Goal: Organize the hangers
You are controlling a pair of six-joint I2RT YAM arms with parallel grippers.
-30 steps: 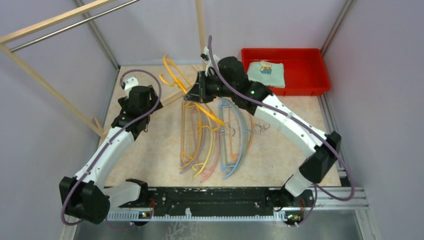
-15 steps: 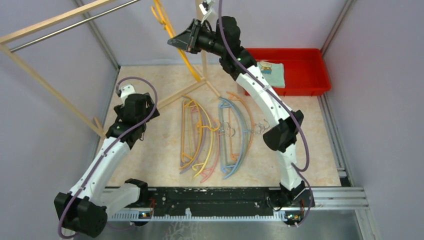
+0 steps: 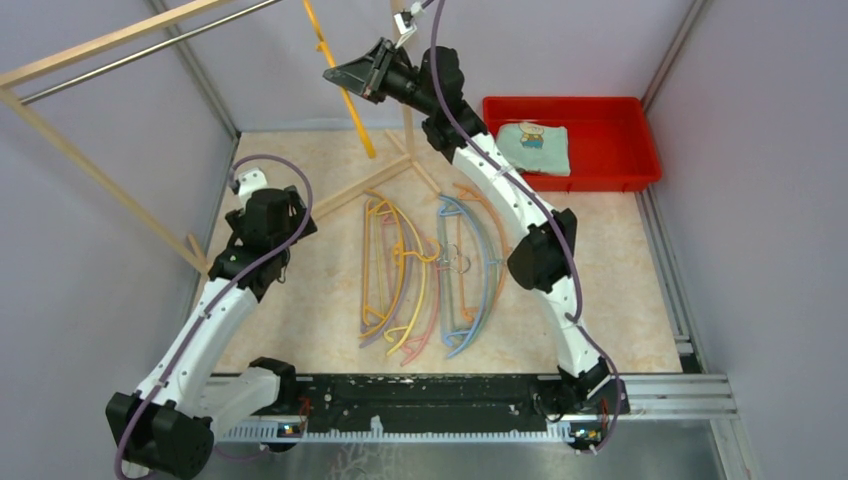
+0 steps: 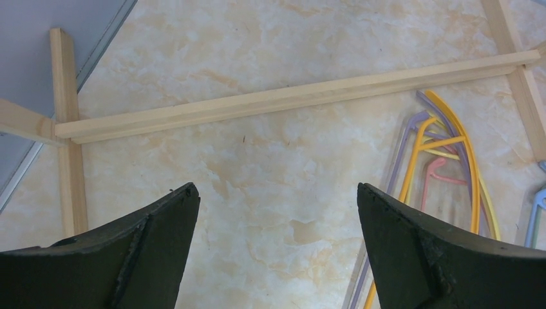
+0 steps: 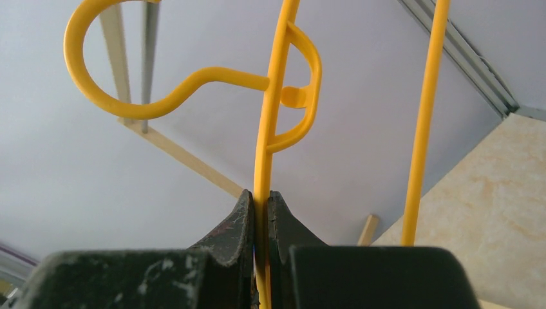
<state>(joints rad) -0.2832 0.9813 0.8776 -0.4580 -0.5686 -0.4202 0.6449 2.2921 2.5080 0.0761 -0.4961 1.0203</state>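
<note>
My right gripper (image 3: pixel 335 77) is raised high at the back, shut on a yellow hanger (image 3: pixel 345 100) that reaches above and below it. In the right wrist view the jaws (image 5: pixel 261 199) pinch its thin yellow bar (image 5: pixel 267 138), with its yellow hook (image 5: pixel 103 96) curling to the upper left. Several hangers in yellow, orange, pink, purple and blue lie in a pile (image 3: pixel 430 270) on the table's middle. My left gripper (image 3: pixel 262 262) is open and empty well above the table left of the pile; its view shows bare tabletop between the fingers (image 4: pixel 275 193) and hangers (image 4: pixel 444 154) at right.
The pale wooden rack frame with metal rail (image 3: pixel 150 45) stands at the back left; its base bars (image 4: pixel 290 100) cross the table. A wooden upright (image 3: pixel 402 60) stands beside my right gripper. A red bin (image 3: pixel 600 150) holding a folded cloth sits at the back right.
My right arm has lifted the yellow hanger from the table up and to the back left, toward the rack. My left gripper has drawn back slightly to the left.
</note>
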